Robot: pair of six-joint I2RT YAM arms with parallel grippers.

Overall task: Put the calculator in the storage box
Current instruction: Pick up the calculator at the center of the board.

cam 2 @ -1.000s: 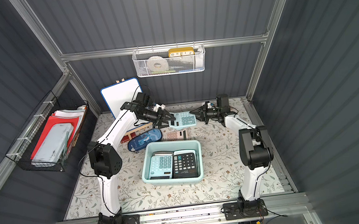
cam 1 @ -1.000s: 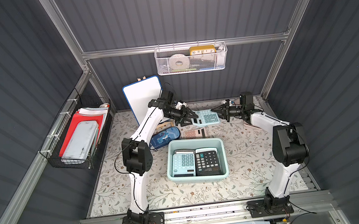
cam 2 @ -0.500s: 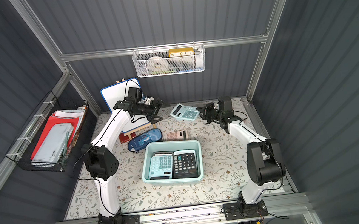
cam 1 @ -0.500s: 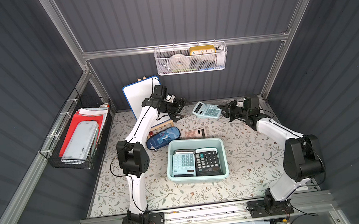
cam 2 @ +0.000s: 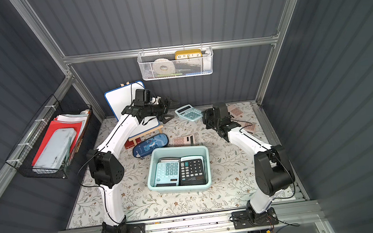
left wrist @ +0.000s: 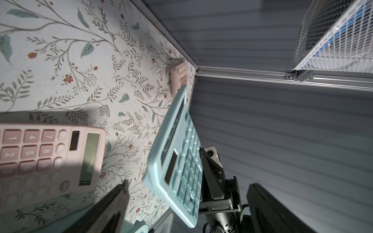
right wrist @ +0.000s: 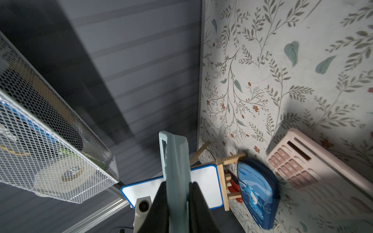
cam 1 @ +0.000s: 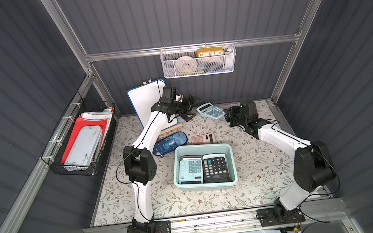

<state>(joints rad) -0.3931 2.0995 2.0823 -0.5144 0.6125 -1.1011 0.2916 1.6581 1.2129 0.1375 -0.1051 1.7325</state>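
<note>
Well, in both top views the calculator [cam 1: 210, 111] was a pale teal slab with darker teal keys and a grey display strip. It hung near the back of the worktop [cam 1: 255, 161], well behind the storage box [cam 1: 202, 146]. My right tool [cam 1: 226, 114] had clamped onto the end nearest its own arm. My left tool [cam 1: 193, 109] stood just beside the other end, spread wide and gripping nothing. A top view [cam 2: 188, 112] showed the same.

From the left wrist, the calculator [left wrist: 179, 165] was tilted, keys facing the camera, clear of the worktop. It sat between the widely parted fingers [left wrist: 113, 205] of the left tool and, as far as I could tell, touched neither. A dark finger of the right tool [left wrist: 212, 175] pressed on its key face. A pink calculator [left wrist: 50, 157] lay flat below.

From the right wrist I saw the calculator [right wrist: 175, 161] edge-on, pinched tight between two dark fingers [right wrist: 197, 201].
</note>
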